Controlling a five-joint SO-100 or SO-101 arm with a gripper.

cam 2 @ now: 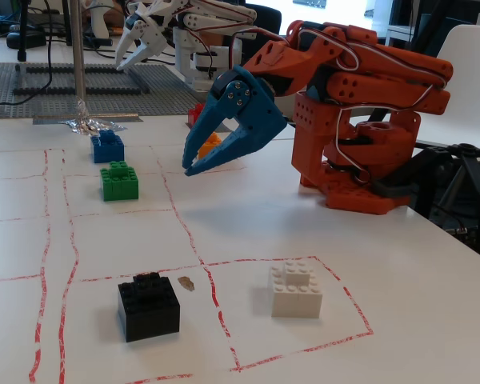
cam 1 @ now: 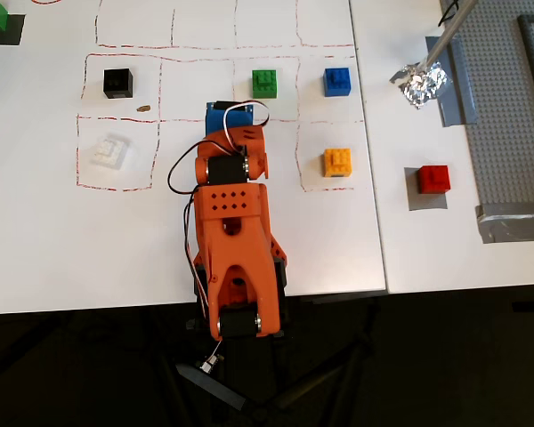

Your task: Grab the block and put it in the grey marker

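Observation:
The block (cam 1: 433,179) is a small red studded brick sitting on the grey marker (cam 1: 424,203), a flat grey patch on the right of the overhead view. In the fixed view only a sliver of the block (cam 2: 194,116) shows behind the arm. My blue gripper (cam 2: 186,166) hangs in the air over the red-lined grid, far from the block, its jaws shut with nothing between them. From above, the gripper (cam 1: 225,110) pokes out beyond the orange arm (cam 1: 231,231).
Green (cam 1: 265,83), blue (cam 1: 337,81), yellow-orange (cam 1: 337,162), black (cam 1: 117,83) and white (cam 1: 106,151) bricks stand in the grid. Crumpled foil (cam 1: 419,83) and a studded grey baseplate (cam 1: 516,116) lie at the right. A white arm (cam 2: 156,24) stands at the back.

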